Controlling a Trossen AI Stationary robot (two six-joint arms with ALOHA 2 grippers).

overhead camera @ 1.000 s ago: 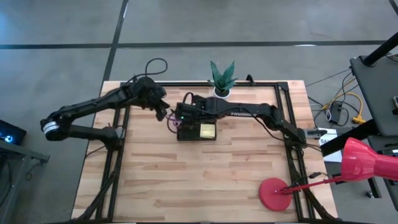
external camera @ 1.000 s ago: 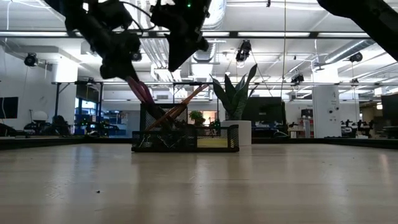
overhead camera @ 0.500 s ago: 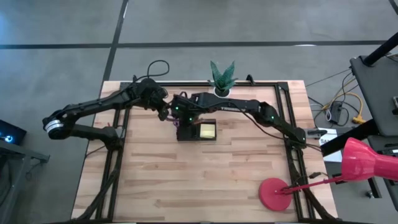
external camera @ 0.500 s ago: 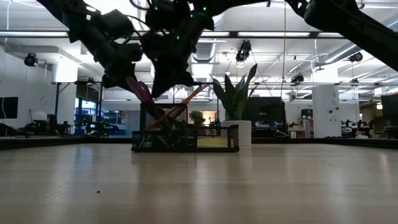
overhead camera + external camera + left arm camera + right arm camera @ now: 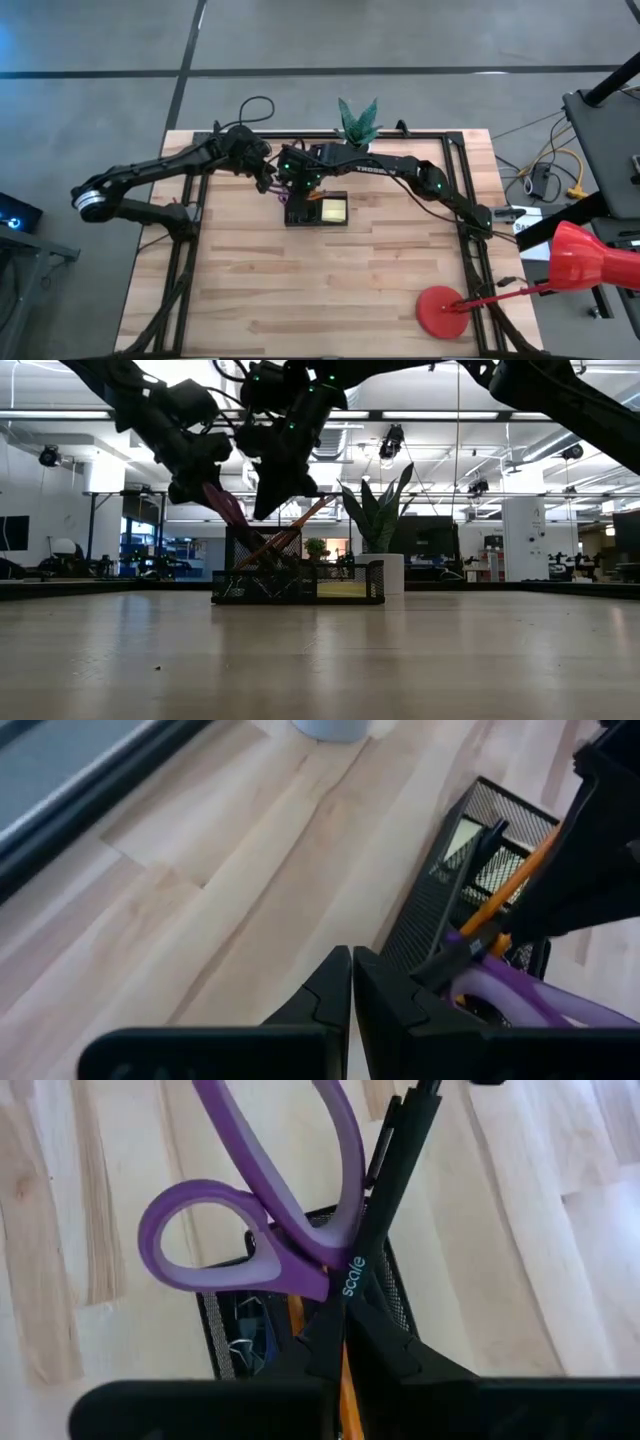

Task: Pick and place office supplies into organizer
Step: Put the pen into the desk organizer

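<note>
The black mesh organizer (image 5: 316, 210) (image 5: 300, 582) stands toward the table's far side. A yellow sticky pad (image 5: 333, 210) lies in its right half. Purple-handled scissors (image 5: 290, 1240) (image 5: 225, 508) and an orange pencil (image 5: 300, 525) (image 5: 500, 895) lean up out of its tall left compartment. My right gripper (image 5: 293, 190) (image 5: 343, 1325) hangs over that compartment, shut and holding nothing, its fingertips at a thin black pen (image 5: 390, 1190). My left gripper (image 5: 265, 178) (image 5: 352, 982) hovers just left of the organizer, shut and holding nothing. My right gripper has its two shut fingers at the printed part of the black pen's barrel (image 5: 348, 1280), without the pen between them. The fingers come from above, slanting down toward the tall compartment, beside the scissors' handles. The rest of the pen runs on past the fingertips; where its ends sit I cannot tell.
A white pot with a green plant (image 5: 357, 125) (image 5: 385, 550) stands just behind the organizer at the far edge. A red round base with a rod (image 5: 445, 310) sits at the near right corner. Bare wooden tabletop (image 5: 320, 290) stretches in front of the organizer.
My right gripper has come down and moved a little toward the table's left and far edge, from above the organizer's middle to its tall left compartment beside the scissors. The organizer and the things in it have stayed put.
</note>
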